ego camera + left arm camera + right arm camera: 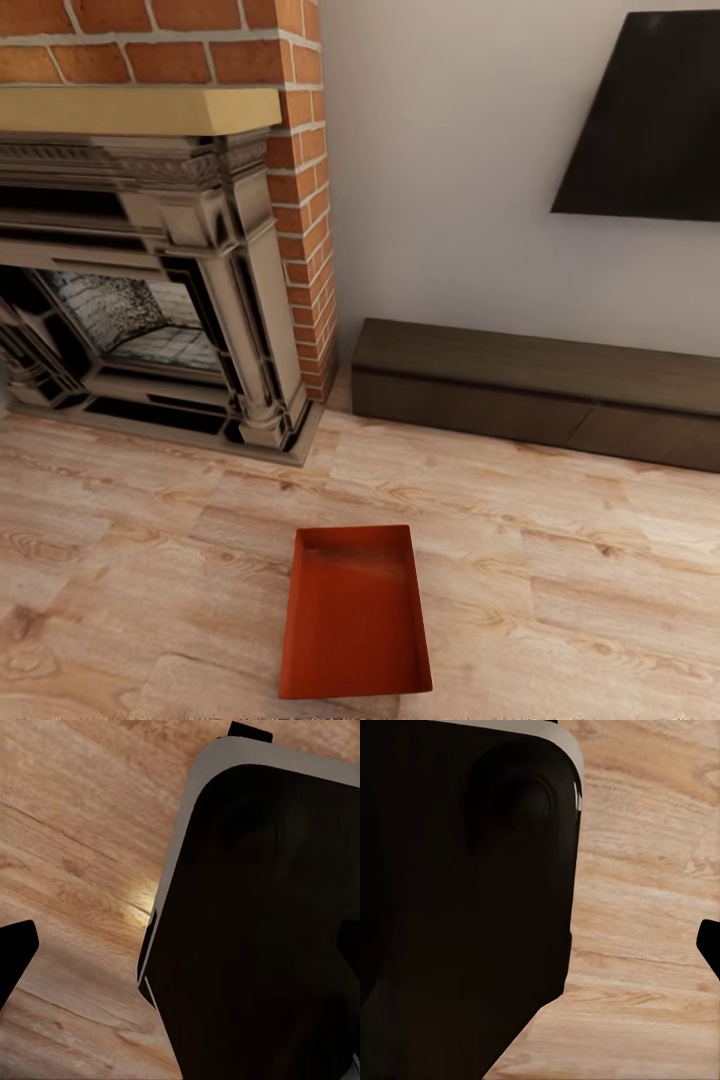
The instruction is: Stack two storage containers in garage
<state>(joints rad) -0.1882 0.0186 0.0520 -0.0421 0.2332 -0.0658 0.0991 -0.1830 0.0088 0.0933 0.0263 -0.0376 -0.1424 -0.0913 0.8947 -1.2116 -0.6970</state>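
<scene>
One storage container (355, 615) stands on the wood-plank floor (560, 600) before the fireplace (150, 300). Both hands look open. Approach squarely, then grip opposite rims

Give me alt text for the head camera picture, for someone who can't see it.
An orange-red open-top storage container sits on a light wood-plank floor near the bottom centre. Behind it stand an ornate fireplace under a red brick chimney, a long dark low bench and a wall-mounted black TV.
</scene>
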